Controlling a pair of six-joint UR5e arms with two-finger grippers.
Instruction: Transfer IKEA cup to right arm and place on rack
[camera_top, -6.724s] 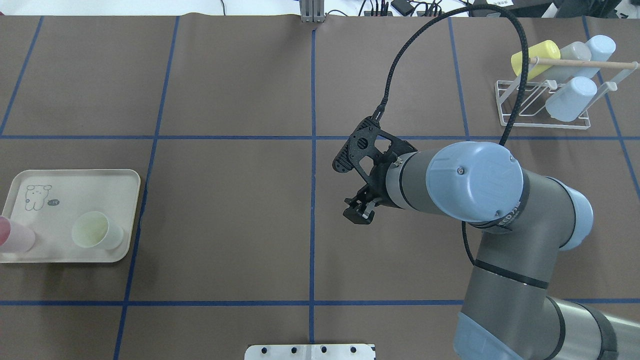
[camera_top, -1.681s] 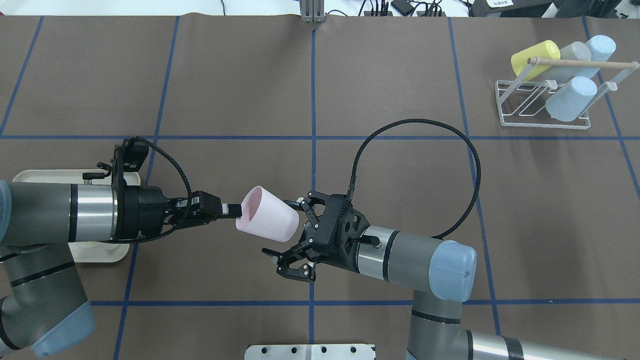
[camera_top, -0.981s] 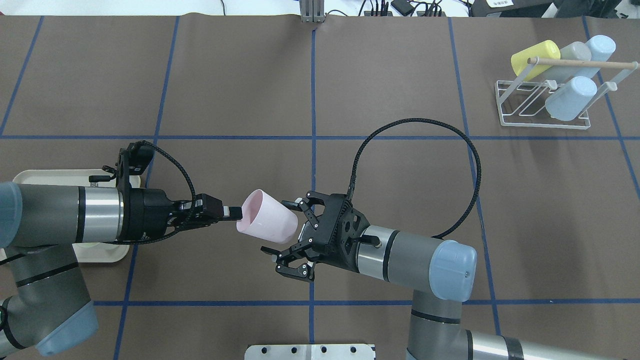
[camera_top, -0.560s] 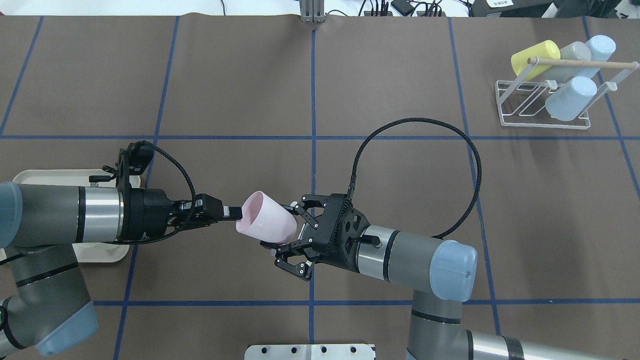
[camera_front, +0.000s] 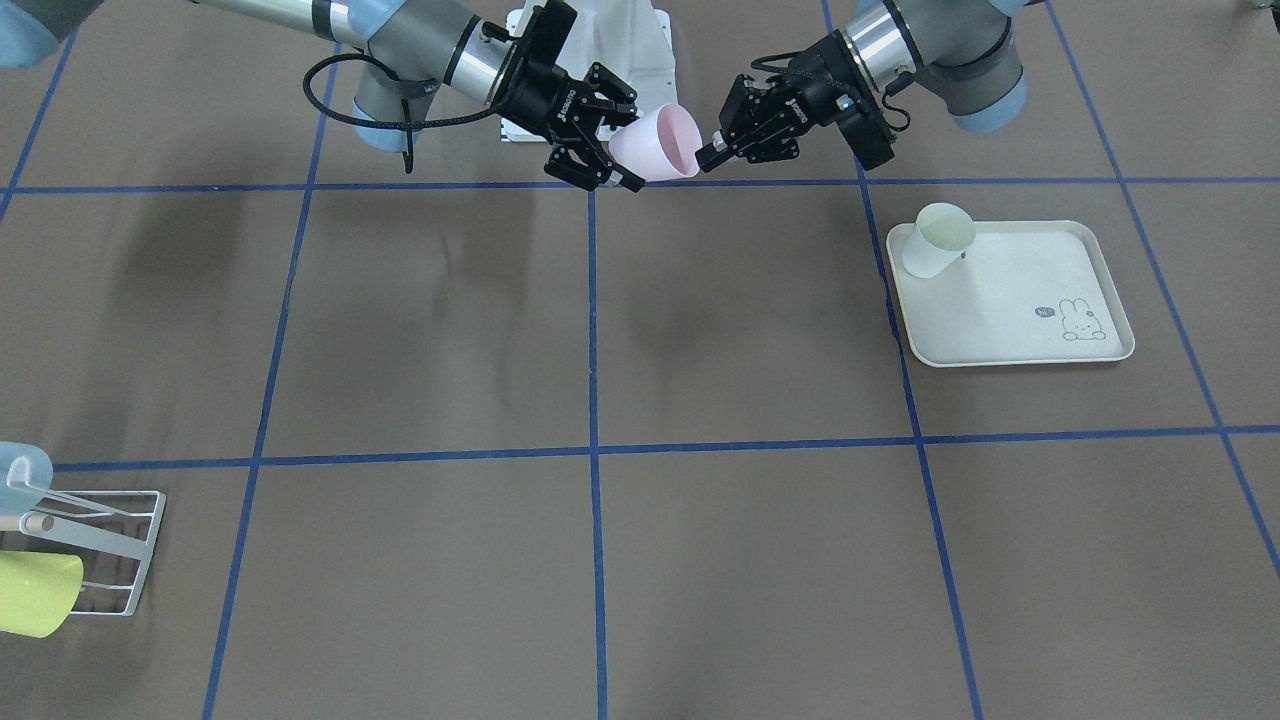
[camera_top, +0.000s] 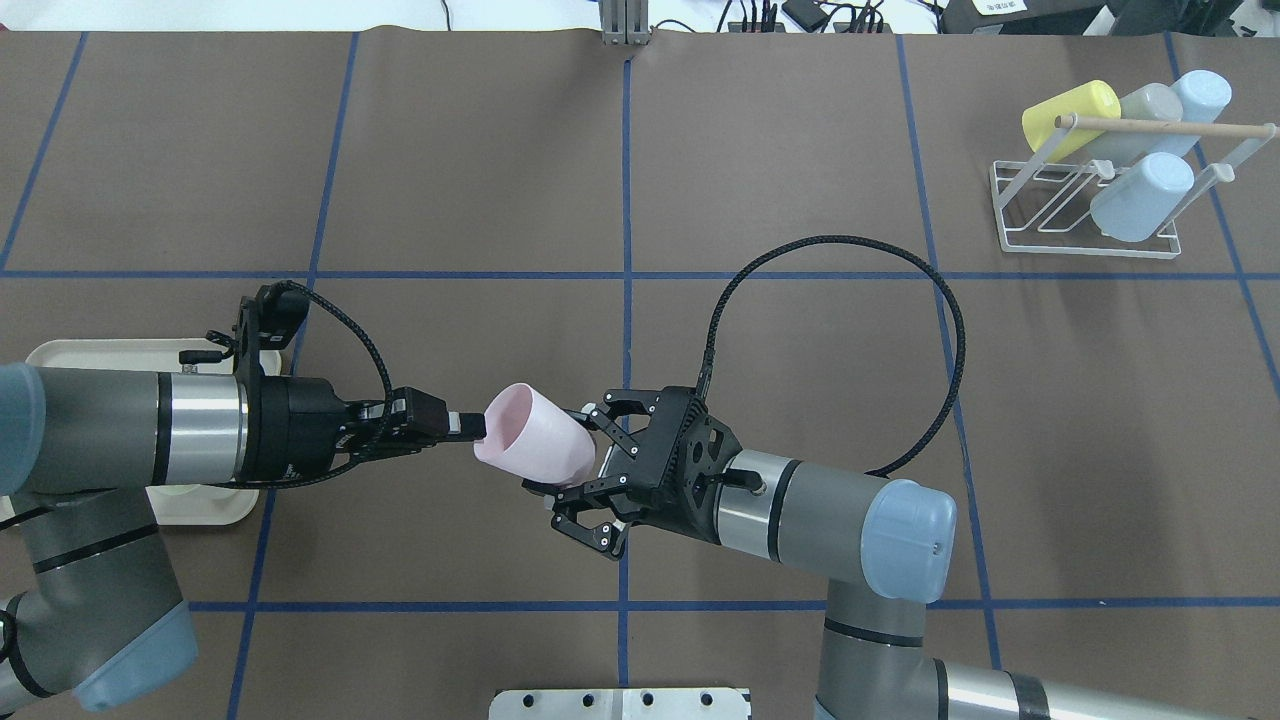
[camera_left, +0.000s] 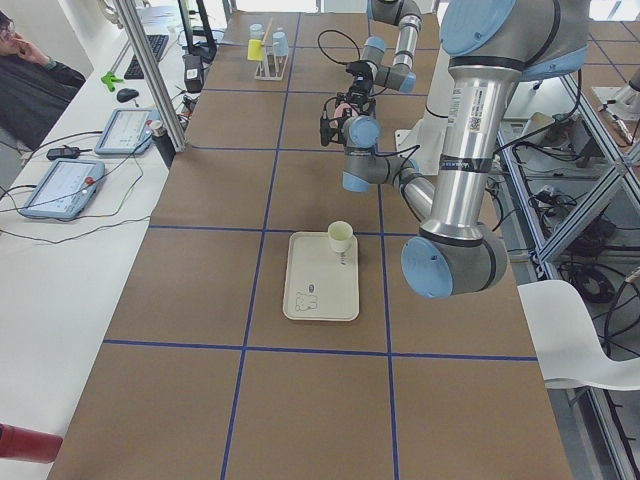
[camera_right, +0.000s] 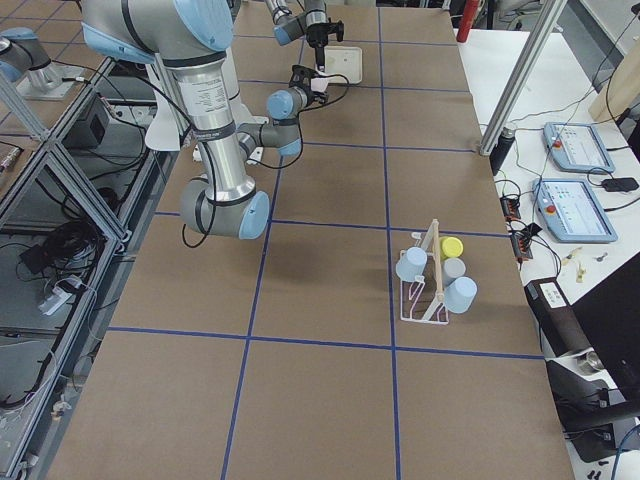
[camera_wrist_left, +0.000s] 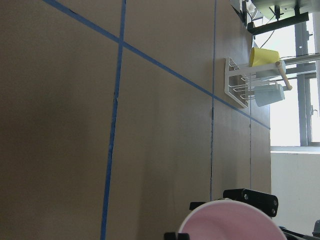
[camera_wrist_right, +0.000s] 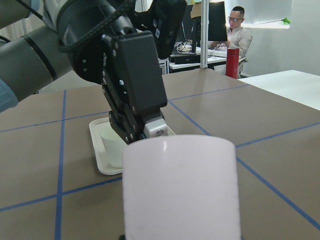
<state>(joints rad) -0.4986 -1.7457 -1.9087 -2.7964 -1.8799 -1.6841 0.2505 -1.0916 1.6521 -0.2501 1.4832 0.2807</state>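
pink cup (camera_top: 535, 447), white rack (camera_top: 1080, 252), perhaps cream tray (camera_front: 1000, 310)

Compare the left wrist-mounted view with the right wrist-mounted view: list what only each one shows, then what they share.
Only the left wrist-mounted view shows the rack far across the table, holding a yellow cup and a pale blue cup, and the open mouth of the pink cup. Only the right wrist-mounted view shows the left gripper at that cup's far rim, the tray with a pale cup on it, and a seated person. Both show the pink cup and the brown table with blue tape lines.
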